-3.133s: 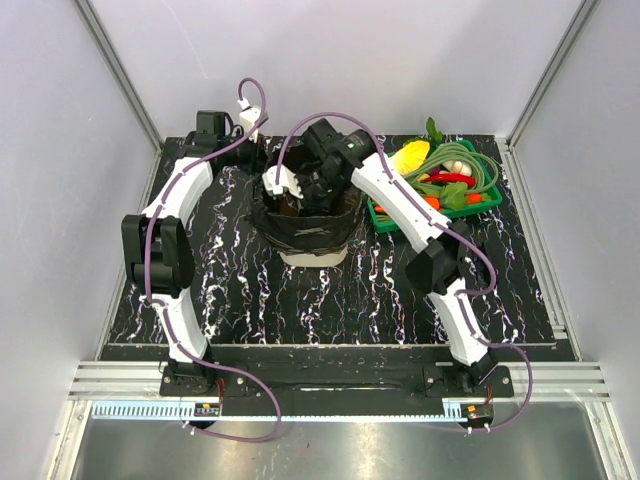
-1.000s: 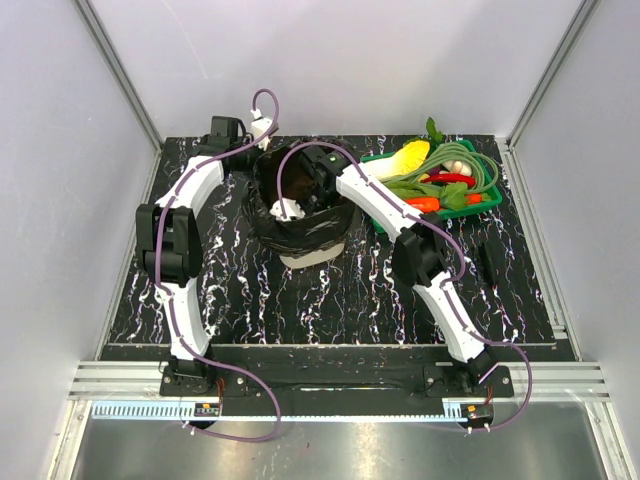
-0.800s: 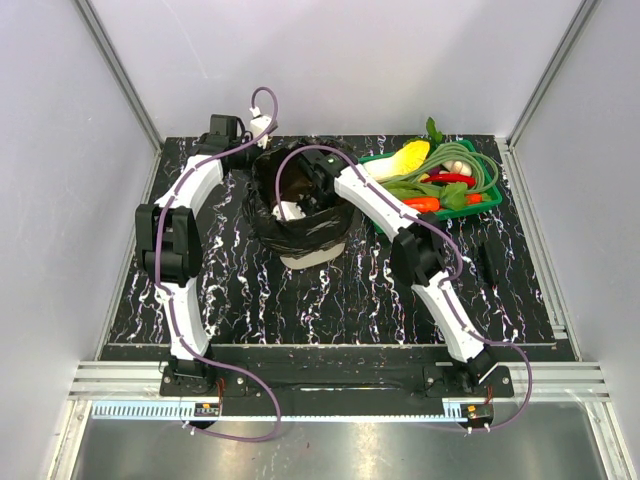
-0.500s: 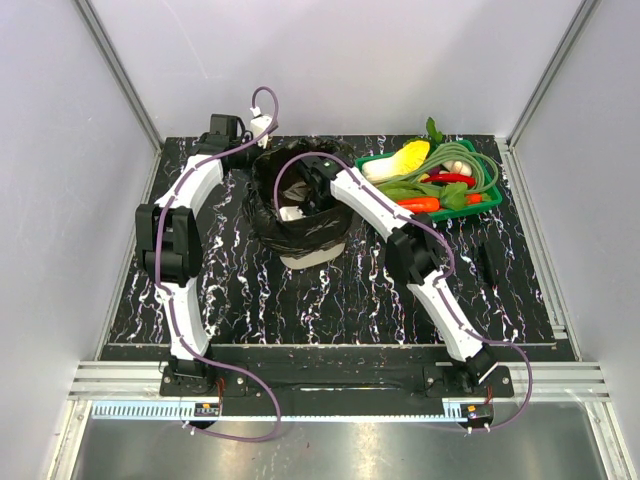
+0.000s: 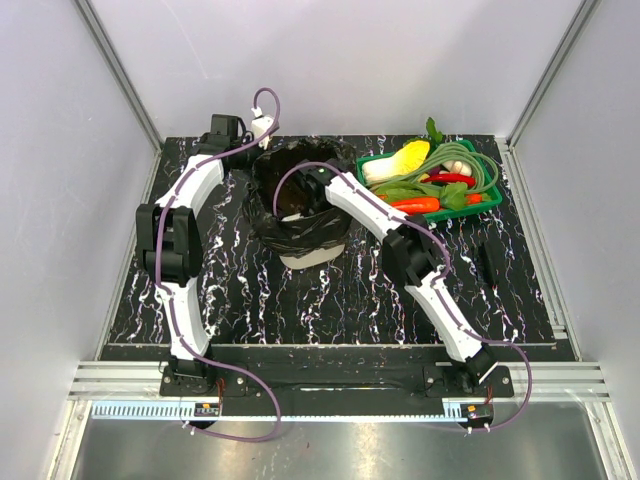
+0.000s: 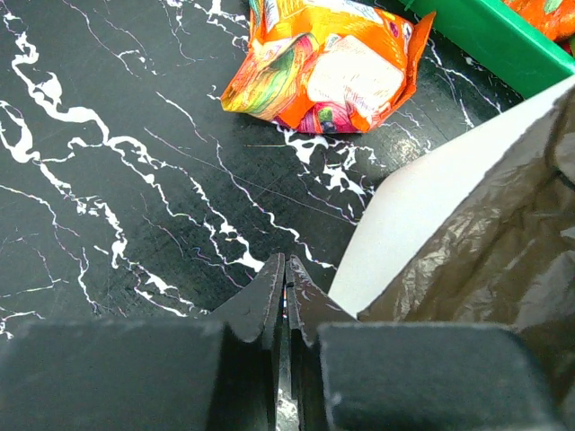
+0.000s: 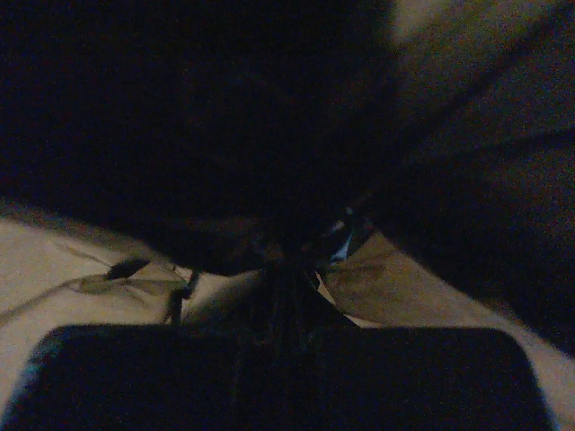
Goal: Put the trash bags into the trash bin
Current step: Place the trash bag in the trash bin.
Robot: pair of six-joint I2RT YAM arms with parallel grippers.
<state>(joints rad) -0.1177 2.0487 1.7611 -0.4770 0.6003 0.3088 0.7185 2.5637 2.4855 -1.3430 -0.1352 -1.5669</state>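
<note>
While a trash bag (image 5: 300, 228) lines the trash bin (image 5: 312, 258), vegetables (image 5: 445, 178) fill the tray (image 5: 487, 203).

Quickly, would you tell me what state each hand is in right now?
Left hand: closed, nothing seen in it.
Right hand: down inside the trash bin, too dark to tell.

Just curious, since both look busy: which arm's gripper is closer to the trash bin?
Right. The right gripper is down inside the trash bin, within its black trash bag lining. The left gripper sits just outside, beside the far-left rim.
</note>
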